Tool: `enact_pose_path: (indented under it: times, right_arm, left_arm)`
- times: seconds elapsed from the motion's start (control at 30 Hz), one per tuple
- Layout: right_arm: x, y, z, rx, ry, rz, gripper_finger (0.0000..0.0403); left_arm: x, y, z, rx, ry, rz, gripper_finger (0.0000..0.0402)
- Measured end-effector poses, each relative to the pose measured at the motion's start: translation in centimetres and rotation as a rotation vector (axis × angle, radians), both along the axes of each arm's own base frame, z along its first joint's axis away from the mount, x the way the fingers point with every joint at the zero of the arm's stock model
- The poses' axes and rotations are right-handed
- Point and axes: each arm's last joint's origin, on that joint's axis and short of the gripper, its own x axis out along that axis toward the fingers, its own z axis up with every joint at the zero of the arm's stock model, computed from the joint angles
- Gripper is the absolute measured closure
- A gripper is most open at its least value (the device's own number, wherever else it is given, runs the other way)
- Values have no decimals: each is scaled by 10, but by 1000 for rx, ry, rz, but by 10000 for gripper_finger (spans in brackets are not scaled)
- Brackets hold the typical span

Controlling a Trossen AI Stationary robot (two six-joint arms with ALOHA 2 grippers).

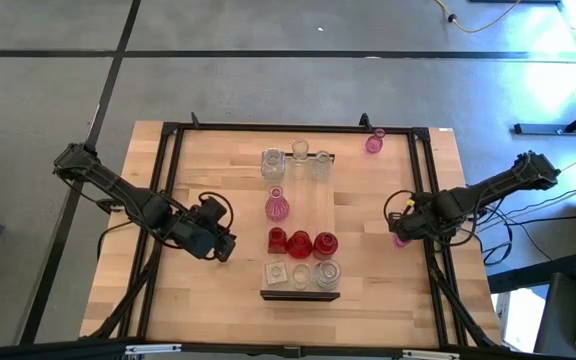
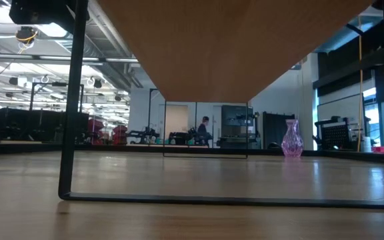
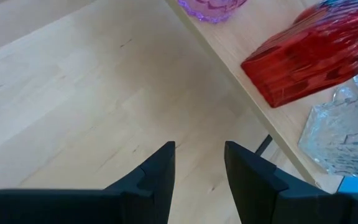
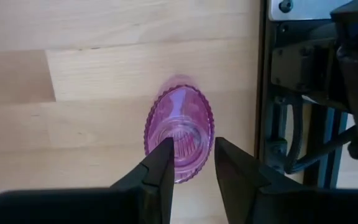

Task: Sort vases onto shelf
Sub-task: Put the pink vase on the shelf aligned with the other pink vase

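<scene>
Right gripper [image 4: 190,163]: I see its two dark fingers at the mouth of a pink vase [image 4: 179,129] at the right edge of the table, centre-right of the high view; they stand narrowly apart at the rim, and I cannot tell whether they pinch the glass or only flank it.
Left gripper [image 3: 199,163]: fingers parted with bare wood showing between them, nothing held; I have it parked left of centre in the high view, just left of the shelf.
Shelf [image 1: 303,200]: light-wood board running up the middle of the high frame.
On the shelf: three clear vases [image 1: 272,163] at the upper end, a second pink vase [image 1: 277,206] below them on the left side, three red vases [image 1: 300,243] in a row lower down, three clear squat vases [image 1: 302,274] at the bottom end.
Stray vase: another pink one [image 1: 375,143] stands off the shelf on the table [image 1: 218,170], upper right of the high frame.
Low view: I see a pink vase standing upright at the right of the frame.
</scene>
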Motion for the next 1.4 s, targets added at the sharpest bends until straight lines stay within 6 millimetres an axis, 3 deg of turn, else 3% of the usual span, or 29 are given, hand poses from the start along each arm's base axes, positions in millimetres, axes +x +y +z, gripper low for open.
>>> enact_pose_path:
  times: [0.57, 0.8, 0.93, 1.2, 1.4]
  right_arm:
    - [17, 9, -18, -36, 148, -117, 307]
    - [20, 10, -21, -41, 169, -107, 389]
    - [20, 10, -21, -46, 165, -112, 385]
    - [43, 16, -10, -55, -94, -55, 397]
    - [45, 17, 2, -55, -90, 28, 400]
  left_arm:
    - [0, -2, 0, -2, -7, -12, 270]
    - [-2, -6, 0, 14, -12, -25, 270]
    - [-2, -6, 0, 21, -12, -35, 270]
    - [-6, -13, 0, 22, -12, -68, 270]
    - [-7, -17, 1, 5, -19, -69, 270]
